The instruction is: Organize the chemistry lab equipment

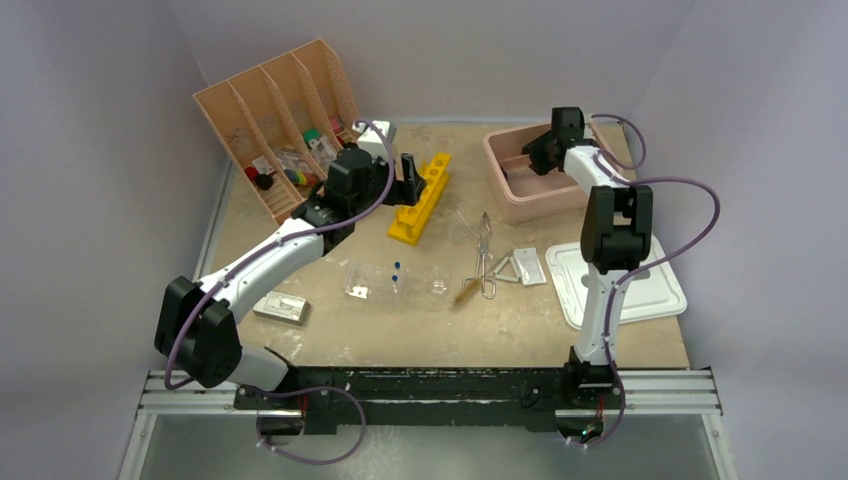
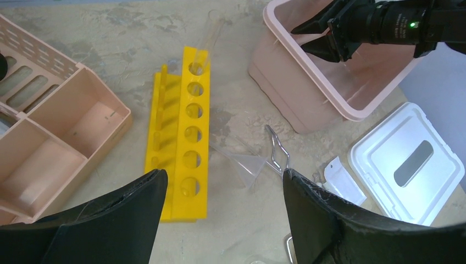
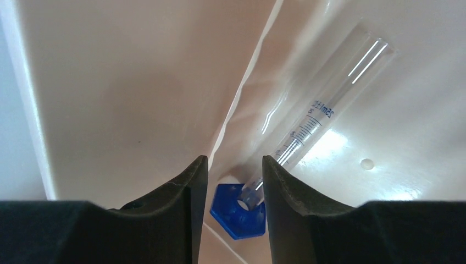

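Right gripper (image 3: 235,165) is down inside the pink tub (image 3: 110,82). Jaws are parted narrowly and straddle the blue hex base of a graduated cylinder (image 3: 313,118) lying flat on the tub floor. I see no pinch on it. I read this as the drop-off for that cylinder. Next I'd lift straight out, since the tub wall sits close at the fingers' 9 o'clock.

Left gripper (image 2: 224,176) is spread wide and empty, hovering over the yellow test-tube rack (image 2: 193,122), with a clear funnel (image 2: 250,165) at its 3 o'clock.

Top view: tongs (image 1: 484,250), wire triangle (image 1: 506,270), brush (image 1: 466,290) and white packet (image 1: 529,265) lie loose at the tub's 7 o'clock. There's a clear funnel between the rack and the tongs. The white lid (image 1: 640,285) crowds the right edge.
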Motion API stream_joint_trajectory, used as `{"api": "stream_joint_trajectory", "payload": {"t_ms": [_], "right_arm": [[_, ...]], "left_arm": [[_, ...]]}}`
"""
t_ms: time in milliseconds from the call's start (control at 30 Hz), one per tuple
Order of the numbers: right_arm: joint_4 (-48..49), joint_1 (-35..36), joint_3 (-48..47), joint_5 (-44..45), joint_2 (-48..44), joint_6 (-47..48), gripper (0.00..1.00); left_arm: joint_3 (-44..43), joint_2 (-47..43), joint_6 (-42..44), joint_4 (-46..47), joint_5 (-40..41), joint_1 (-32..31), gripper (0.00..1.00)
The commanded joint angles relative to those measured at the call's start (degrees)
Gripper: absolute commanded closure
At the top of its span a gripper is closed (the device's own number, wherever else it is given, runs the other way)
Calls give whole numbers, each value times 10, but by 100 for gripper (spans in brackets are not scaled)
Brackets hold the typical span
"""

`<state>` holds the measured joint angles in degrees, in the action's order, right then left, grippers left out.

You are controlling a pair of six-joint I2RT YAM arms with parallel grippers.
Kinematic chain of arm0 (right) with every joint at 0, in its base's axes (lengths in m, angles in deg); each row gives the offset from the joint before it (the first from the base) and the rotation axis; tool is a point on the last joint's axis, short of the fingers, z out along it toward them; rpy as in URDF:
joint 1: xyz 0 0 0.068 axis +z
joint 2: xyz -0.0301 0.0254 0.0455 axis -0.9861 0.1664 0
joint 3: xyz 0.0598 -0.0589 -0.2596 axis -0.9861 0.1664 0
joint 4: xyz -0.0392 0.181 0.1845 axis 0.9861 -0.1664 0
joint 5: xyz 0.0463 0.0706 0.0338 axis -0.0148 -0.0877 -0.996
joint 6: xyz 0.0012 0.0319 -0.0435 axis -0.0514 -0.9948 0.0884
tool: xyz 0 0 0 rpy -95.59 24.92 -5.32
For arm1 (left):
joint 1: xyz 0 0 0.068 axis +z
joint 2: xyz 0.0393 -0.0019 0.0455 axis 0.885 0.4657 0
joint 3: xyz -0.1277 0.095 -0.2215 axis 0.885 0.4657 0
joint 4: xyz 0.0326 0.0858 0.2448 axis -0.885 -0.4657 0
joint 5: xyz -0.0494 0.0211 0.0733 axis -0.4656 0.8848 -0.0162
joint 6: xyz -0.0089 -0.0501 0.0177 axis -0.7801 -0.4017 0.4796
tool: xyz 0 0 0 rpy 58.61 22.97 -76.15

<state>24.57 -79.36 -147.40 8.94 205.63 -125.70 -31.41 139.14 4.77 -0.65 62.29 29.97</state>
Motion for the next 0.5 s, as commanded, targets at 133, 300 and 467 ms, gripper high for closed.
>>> {"api": "stream_joint_trajectory", "payload": {"t_ms": [133,300,467], "right_arm": [[7,2,7,-1,-135,167,55],[-23,26,50,-1,-223,266,53],[-72,67,106,-19,-315,341,52]], "left_arm": [[-14,-46,10,-20,37,3,20],[8,-73,-11,-23,107,4,12],[13,-90,-16,-57,144,12,11]]}}
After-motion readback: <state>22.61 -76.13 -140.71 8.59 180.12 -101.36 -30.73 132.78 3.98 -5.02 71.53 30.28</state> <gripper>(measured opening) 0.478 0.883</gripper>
